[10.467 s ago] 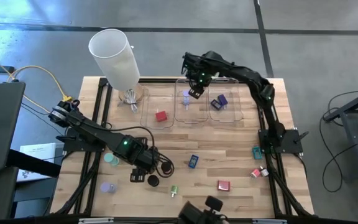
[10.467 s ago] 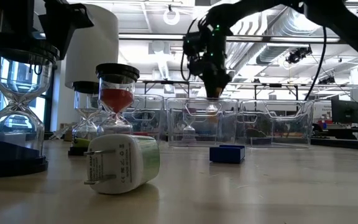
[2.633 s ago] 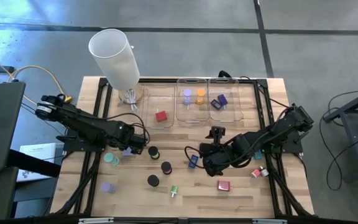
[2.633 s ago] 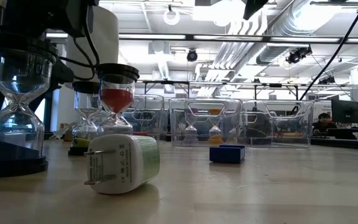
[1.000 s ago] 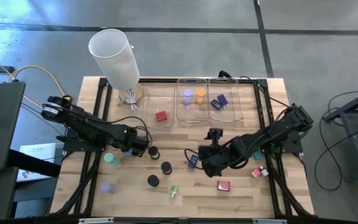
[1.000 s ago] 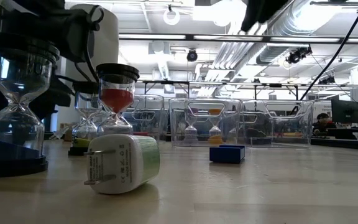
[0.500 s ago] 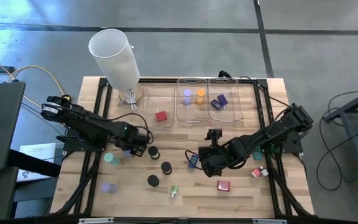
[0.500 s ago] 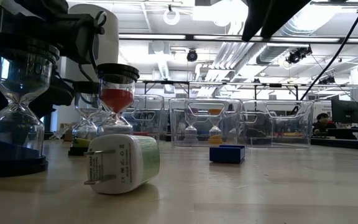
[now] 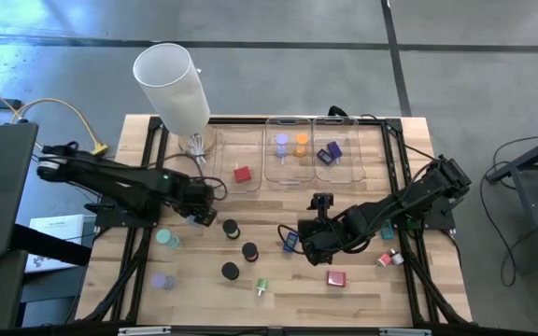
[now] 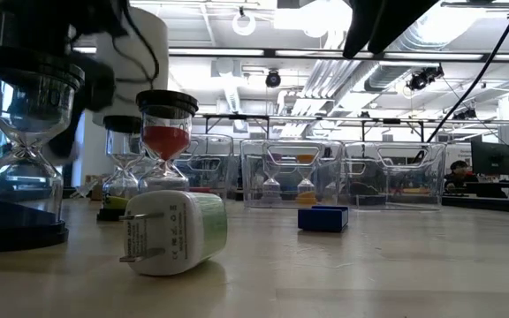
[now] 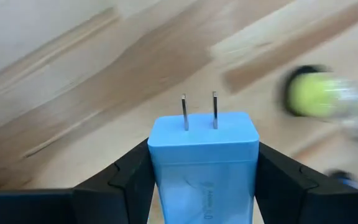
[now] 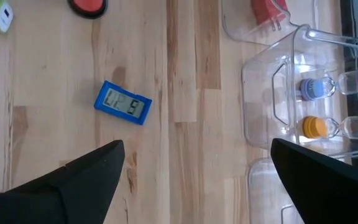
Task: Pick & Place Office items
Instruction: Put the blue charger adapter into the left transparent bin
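Observation:
My left gripper [image 9: 198, 216] is shut on a light-blue plug charger [image 11: 204, 158], left of the table's middle. My right gripper [image 9: 303, 245] hangs open over the table's middle, next to a small blue digital clock [image 12: 123, 102]; nothing is between its fingers [image 12: 92, 171]. Black-topped hourglasses [image 9: 231, 228] [image 9: 249, 251] [image 9: 230, 271] stand on the wood between the arms. A green-and-white plug [image 10: 175, 231] lies on its side near the front edge. My left gripper pinches the charger's two side faces [image 11: 157, 168] between its two fingers. The two metal prongs [image 11: 199, 112] point away from the gripper, out past the fingertips. The wood behind it is blurred and the charger seems clear of the table.
Three clear trays [image 9: 336, 177] stand along the far edge, holding a red block [image 9: 242, 173], lavender and orange hourglasses [image 9: 290, 144] and purple pieces [image 9: 329, 152]. A white cylinder [image 9: 171, 84] stands far left. Teal [image 9: 166, 239], lavender [image 9: 162, 280] and red [image 9: 335, 278] pieces lie near the front.
My left arm has come down and drawn back toward the table's left edge, and its gripper has shifted slightly toward the far left with the blue charger. My right arm has moved back from the trays and opened its gripper.

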Robot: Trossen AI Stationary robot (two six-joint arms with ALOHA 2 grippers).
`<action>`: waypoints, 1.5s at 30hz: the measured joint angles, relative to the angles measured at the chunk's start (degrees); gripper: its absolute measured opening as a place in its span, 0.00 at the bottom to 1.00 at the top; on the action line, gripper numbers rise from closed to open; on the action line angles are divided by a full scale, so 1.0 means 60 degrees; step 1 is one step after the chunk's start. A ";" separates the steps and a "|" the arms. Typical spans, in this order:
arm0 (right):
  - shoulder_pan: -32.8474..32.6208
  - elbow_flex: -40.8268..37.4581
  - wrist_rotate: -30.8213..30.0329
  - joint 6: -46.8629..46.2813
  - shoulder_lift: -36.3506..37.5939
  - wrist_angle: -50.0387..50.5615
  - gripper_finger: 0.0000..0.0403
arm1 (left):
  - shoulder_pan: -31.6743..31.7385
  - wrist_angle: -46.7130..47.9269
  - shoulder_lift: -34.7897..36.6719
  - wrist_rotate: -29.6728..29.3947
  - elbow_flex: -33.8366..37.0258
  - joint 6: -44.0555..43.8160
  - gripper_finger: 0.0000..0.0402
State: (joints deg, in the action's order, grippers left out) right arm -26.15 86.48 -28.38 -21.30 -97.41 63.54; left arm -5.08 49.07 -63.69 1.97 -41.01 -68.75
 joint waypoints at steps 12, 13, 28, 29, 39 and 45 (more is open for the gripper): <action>-0.0538 0.0000 -0.0014 -0.0298 0.0000 -0.0013 0.98 | 0.0304 -0.1141 0.2259 -0.0932 -0.1529 0.2043 0.51; -0.0593 0.0000 -0.0031 -0.0372 0.0000 -0.0028 0.98 | 0.0401 -0.1353 0.2264 -0.0979 -0.1665 0.2408 0.51; -0.1085 0.0000 -0.0036 -0.1269 -0.0004 -0.0057 0.98 | 0.3326 -0.2144 -0.0713 0.0253 -0.3906 0.5946 0.51; -0.1094 0.0000 -0.0036 -0.1324 -0.0004 -0.0057 0.98 | 0.3492 -0.1976 -0.1059 0.0367 -0.4189 0.6194 0.51; -0.1417 0.0000 -0.0036 -0.1983 -0.0004 -0.0054 0.98 | 0.4444 0.0750 -0.4091 -0.0466 -0.6959 0.8150 0.51; -0.1679 0.0000 -0.0464 -0.1990 -0.0007 -0.0059 0.98 | 0.5107 0.1494 -0.5299 -0.0505 -0.7521 0.8670 0.51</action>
State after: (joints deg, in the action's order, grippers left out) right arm -36.23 86.48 -31.16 -33.23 -97.45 63.19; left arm 25.56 58.04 -95.49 -1.06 -86.14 -16.73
